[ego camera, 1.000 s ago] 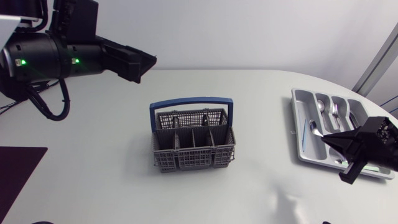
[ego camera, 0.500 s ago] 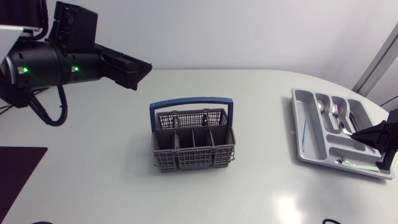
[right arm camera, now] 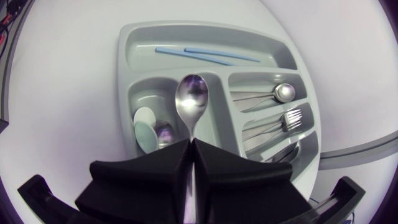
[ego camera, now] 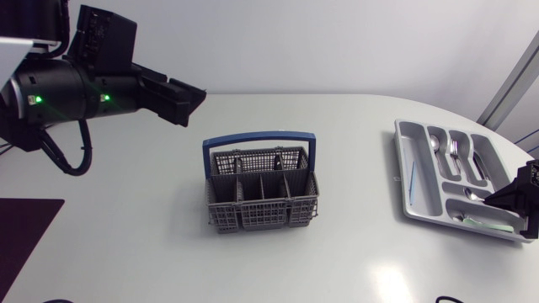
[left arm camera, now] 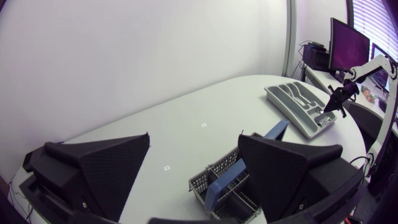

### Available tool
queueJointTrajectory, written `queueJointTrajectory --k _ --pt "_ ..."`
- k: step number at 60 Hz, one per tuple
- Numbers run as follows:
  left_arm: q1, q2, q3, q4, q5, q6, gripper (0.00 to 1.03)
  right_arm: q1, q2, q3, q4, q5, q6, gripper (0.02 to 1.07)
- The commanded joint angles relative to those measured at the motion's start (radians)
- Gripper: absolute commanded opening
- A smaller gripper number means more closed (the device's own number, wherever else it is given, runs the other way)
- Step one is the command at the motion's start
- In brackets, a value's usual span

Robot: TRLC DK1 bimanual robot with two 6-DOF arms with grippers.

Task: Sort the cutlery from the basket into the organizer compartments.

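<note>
White tabletop [ego camera: 152,210] with a rounded far edge runs up to a plain pale wall.

Over its far left corner hangs the left arm, dark and bulky, well above the surface. The left gripper [ego camera: 195,97] points toward the middle with its wedge fingers spread wide and nothing between them. In the left wrist view the basket [left arm camera: 227,186] lies below and ahead of those open fingers.

The grey wire basket [ego camera: 261,202] stands upright at mid-table under its blue handle [ego camera: 258,136]; I cannot tell what its compartments hold.

Near the right edge lies the grey organizer [ego camera: 404,181]. Two blue sticks [right arm camera: 205,56] lie in its long compartment, a loose spoon [right arm camera: 283,92] and forks [right arm camera: 289,117] in the narrow ones, and a pale green utensil [right arm camera: 146,130] in the wide one.

Since a second ago the right arm has moved down and further right over the organizer. The left gripper has eased slightly back to the left. Basket and organizer have not shifted.

The right gripper [right arm camera: 191,146] is clamped on the handle of the held spoon [right arm camera: 191,99]. Its bowl sticks out over the small middle compartment, beside the divider. Whether it touches the floor there I cannot tell.
</note>
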Motion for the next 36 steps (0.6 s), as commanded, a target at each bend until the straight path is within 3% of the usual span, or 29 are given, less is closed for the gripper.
queueJointTrajectory --k 1,16,21,30,36 --pt "-0.013 -0.022 -0.033 -0.008 -0.011 0.021 0.99 -0.007 0.042 0.017 -0.023 0.023 -0.068 0.11" --pt "-0.013 -0.036 -0.068 -0.009 -0.025 0.025 0.99 0.004 0.072 -0.032 0.059 0.072 -0.082 0.13" --pt "-0.013 -0.046 -0.081 -0.011 -0.031 0.033 0.99 0.003 0.072 -0.037 0.067 0.07 -0.08 0.29" --pt "-0.007 -0.073 -0.104 -0.021 -0.036 0.042 0.99 -0.002 0.046 -0.069 0.073 0.072 -0.083 0.45" --pt "0.004 -0.089 -0.125 -0.031 -0.036 0.048 0.99 -0.005 -0.007 -0.101 0.072 0.061 -0.077 0.69"
